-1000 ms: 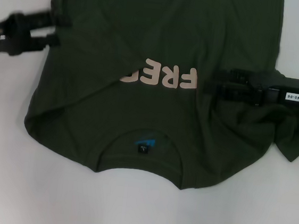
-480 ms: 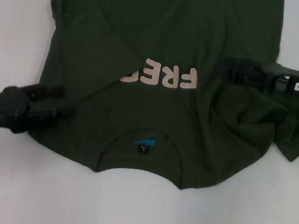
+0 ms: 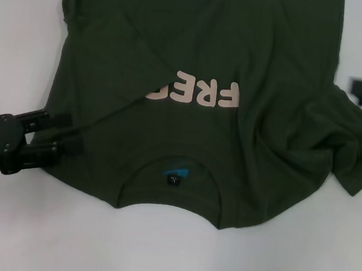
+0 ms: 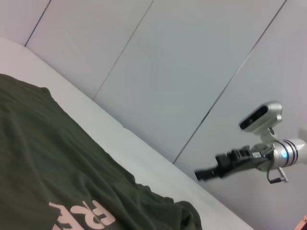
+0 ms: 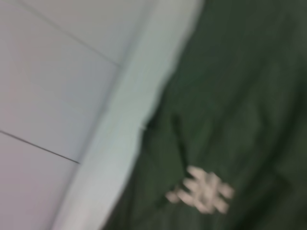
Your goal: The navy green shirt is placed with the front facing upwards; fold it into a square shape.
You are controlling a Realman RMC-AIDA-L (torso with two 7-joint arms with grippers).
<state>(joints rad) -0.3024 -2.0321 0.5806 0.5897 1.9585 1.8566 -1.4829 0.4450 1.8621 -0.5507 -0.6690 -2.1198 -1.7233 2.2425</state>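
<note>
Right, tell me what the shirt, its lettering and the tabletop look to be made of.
The dark green shirt looks like soft matte knit, likely cotton: it creases and bunches at the right sleeve. The lettering looks like a flat pale pink print, partly covered by a fold. The table looks smooth, hard and white, perhaps laminate; that cannot be settled. The left gripper sits at the shirt's left edge.

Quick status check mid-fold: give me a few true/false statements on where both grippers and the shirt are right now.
1. The left gripper is at the shirt's left edge, near the collar end. True.
2. The right gripper rests on the lettering. False: it is off the shirt, over the table at the right edge of the head view.
3. The lettering is partly covered by folded fabric. True.
4. The right sleeve is folded flat over the chest. False: it lies bunched, sticking out to the right.
5. The blue neck label is hidden. False: it shows inside the collar.
</note>
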